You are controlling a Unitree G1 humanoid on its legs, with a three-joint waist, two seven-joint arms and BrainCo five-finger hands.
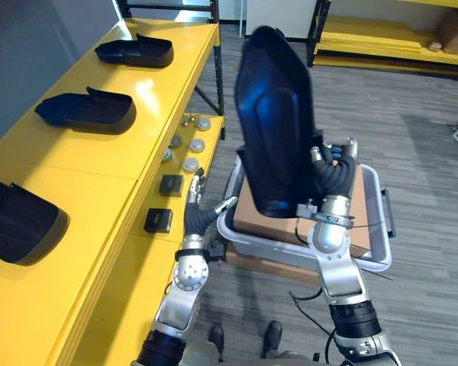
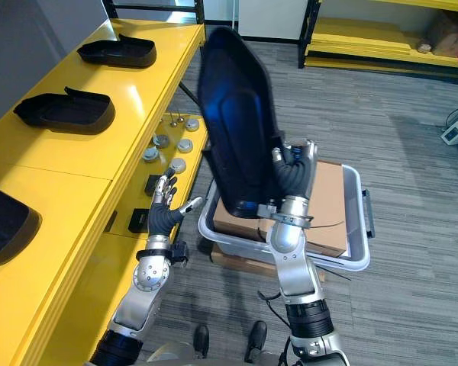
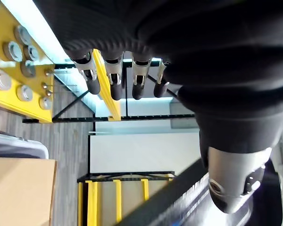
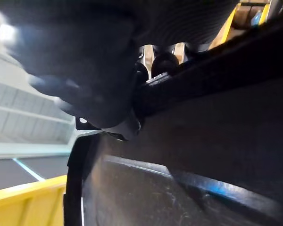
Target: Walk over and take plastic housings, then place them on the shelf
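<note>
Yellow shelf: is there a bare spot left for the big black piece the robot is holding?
Yes. For the held housing, the widest bare patch of shelf top lies between the nearest housing and the middle housing; a narrower one, between that and the far housing. The lower ledge is crowded: round metal parts, small black boxes.

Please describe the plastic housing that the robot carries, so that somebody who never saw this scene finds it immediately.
Find the long yellow shelf on the robot's left, where three black housings lie flat. Right of it, above a grey bin with a cardboard box, the right hand grips a fourth housing. Only this one stands upright in the air, shining blue.
</note>
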